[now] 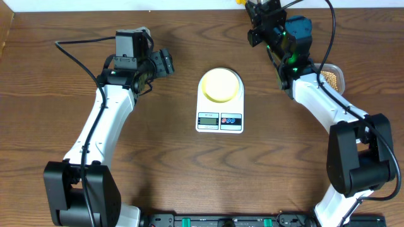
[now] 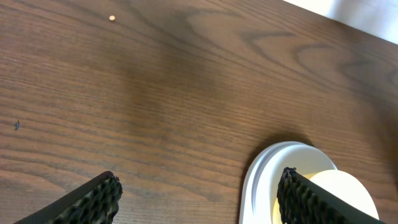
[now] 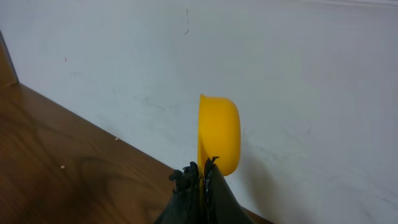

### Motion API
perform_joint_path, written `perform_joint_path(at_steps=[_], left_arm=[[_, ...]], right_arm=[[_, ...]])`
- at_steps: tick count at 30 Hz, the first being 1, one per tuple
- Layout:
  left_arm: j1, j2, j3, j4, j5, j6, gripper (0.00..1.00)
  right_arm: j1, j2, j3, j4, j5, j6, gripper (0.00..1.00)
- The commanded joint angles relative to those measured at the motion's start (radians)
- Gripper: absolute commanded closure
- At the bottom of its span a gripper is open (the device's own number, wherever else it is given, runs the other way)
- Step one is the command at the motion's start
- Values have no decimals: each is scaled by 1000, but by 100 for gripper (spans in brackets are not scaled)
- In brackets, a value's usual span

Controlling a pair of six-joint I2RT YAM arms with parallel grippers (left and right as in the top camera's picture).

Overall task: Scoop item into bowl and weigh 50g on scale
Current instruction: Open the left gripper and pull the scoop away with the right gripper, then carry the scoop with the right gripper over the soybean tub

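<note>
Overhead, the scale on the worktop carries the bowl; beyond it the left end effector hangs released and the beans sit in a tub by the right arm. Farthest, the right end effector is clenched on a yellow scoop turned on edge; so tilted, beans would likely spill short of the bowl.

Left white smooth-shelled arm and right white smooth-shelled arm, both on bulky black base joints, trailed by thin black cables. Black motor blocks at the wrists; teal housing with a green glow on the right. Left black two-finger end effector with ribbed, waffle-textured fingers.
</note>
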Motion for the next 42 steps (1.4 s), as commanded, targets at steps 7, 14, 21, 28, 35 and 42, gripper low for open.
perform_joint_path(at_steps=[7, 14, 21, 28, 35, 42], left_arm=[[0, -13, 0, -9, -18, 17, 18], [0, -13, 0, -71, -18, 17, 18], [0, -13, 0, -80, -18, 32, 18], [0, -13, 0, -101, -19, 101, 18], [0, -13, 0, -103, -82, 126, 17], [0, -13, 0, -99, -96, 126, 17]], right_arm=[[-52, 1, 19, 4, 8, -14, 99], [-68, 1, 19, 5, 8, -14, 99], [-84, 1, 19, 2, 8, -14, 99], [-97, 1, 19, 7, 9, -15, 99], [-108, 1, 19, 6, 9, -15, 99], [-113, 1, 19, 2, 9, -15, 99]])
